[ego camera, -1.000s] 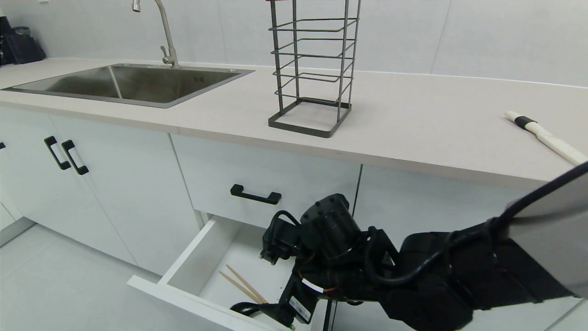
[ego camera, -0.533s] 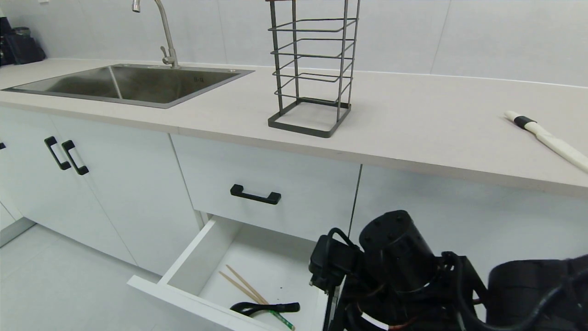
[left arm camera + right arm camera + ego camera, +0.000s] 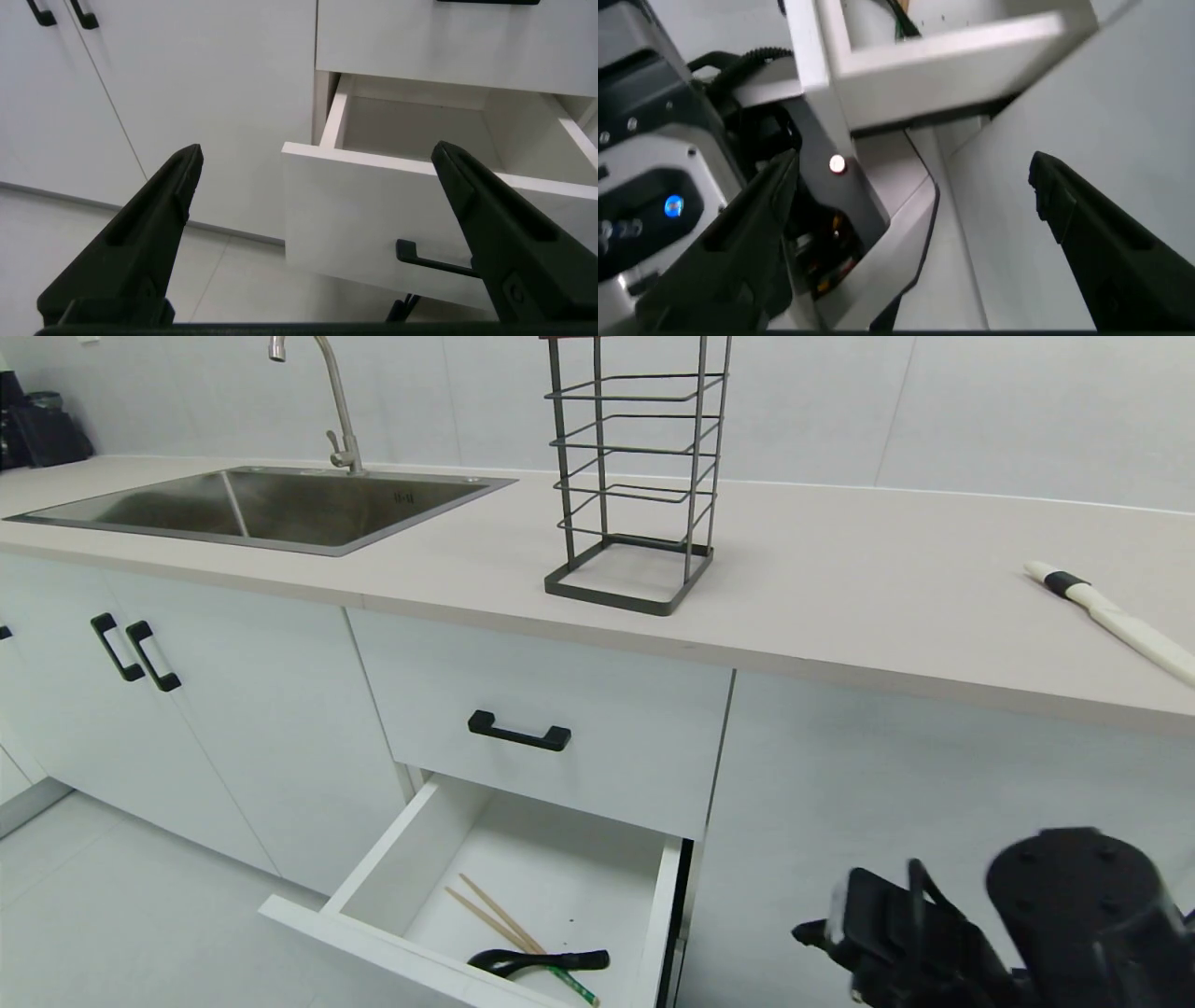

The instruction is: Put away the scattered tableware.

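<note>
The lower drawer [image 3: 401,859] stands pulled out under the counter. In it lie a pair of wooden chopsticks [image 3: 490,913] and a black-handled utensil [image 3: 541,959] with a green-tipped piece beside it. A white utensil with a black band [image 3: 1111,619] lies on the counter at the far right. My right arm's wrist [image 3: 1074,896] is low at the right, clear of the drawer; my right gripper [image 3: 913,168] is open and holds nothing, with the drawer's white wall [image 3: 943,47] beyond it. My left gripper [image 3: 318,159] is open and faces the drawer front [image 3: 374,215] from outside.
A dark wire rack [image 3: 635,476] stands mid-counter. A steel sink [image 3: 261,504] with a faucet [image 3: 336,401] is at the left. A shut drawer with a black handle [image 3: 519,732] sits above the open one. Cabinet doors [image 3: 121,653] are at the left.
My right arm has drawn back from over the open drawer toward the lower right. The black-handled utensil now lies uncovered in the drawer.
</note>
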